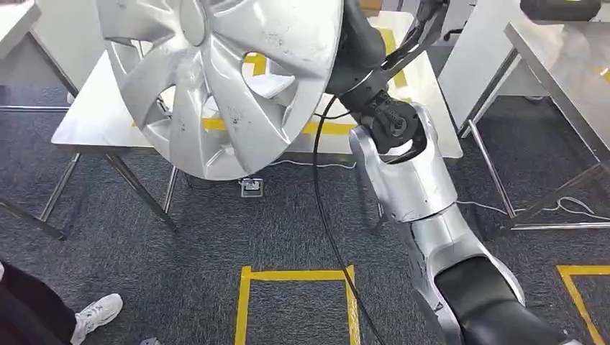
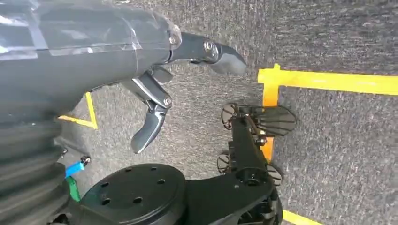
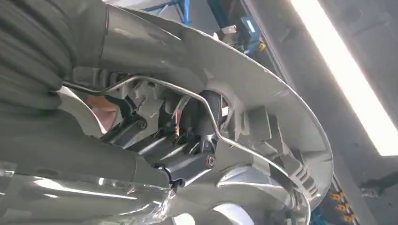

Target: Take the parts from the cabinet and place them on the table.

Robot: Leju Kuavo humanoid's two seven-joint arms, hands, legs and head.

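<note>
the right hand [image 3: 178, 140] is gripping the silver wheel cover [image 1: 216, 79] from behind, dark fingers [image 3: 141, 126] hooking around its inner rim and wire ring. the cover is hanging tilted in the air, its lower edge overhanging the near edge of the white table [image 1: 93, 115]. open carpet [image 1: 288, 223] is lying below. the left hand [image 2: 155, 93] is hanging over the floor, fingers apart, holding nothing.
</note>
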